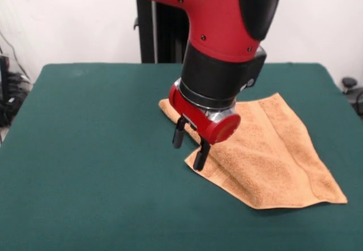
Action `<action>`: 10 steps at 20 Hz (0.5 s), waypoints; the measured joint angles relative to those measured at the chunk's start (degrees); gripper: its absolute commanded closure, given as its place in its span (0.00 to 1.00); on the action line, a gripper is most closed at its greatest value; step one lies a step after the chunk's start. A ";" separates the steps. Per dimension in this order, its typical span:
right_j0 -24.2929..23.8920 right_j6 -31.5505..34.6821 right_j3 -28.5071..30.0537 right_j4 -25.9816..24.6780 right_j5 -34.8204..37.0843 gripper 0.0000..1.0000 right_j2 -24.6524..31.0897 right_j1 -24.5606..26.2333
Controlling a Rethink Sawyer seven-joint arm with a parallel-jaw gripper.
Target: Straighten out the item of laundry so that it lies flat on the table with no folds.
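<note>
The orange-tan towel (272,154) lies on the dark green table (91,166) right of centre, with a fold running along its left side and a raised crease down its middle. My gripper (189,147) hangs at the towel's left edge. Its two black fingers (178,133) are spread apart with nothing between them. One finger is over bare green cloth just left of the towel; the other is at the towel's near-left folded edge. The arm hides the towel's far-left part.
The robot's black pedestal (159,33) stands behind the table's far edge. Cables (11,92) lie off the table at the left, and a dark object (350,86) sits off its right side.
</note>
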 measured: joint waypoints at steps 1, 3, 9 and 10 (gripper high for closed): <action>-0.09 0.00 0.17 -0.19 -0.32 0.00 0.16 0.07; -0.21 0.00 0.42 -0.81 -1.34 0.00 0.56 0.30; -0.15 0.00 0.47 -2.07 -3.65 0.00 2.30 0.54; -0.11 0.00 0.46 -2.09 -3.95 0.00 2.45 0.60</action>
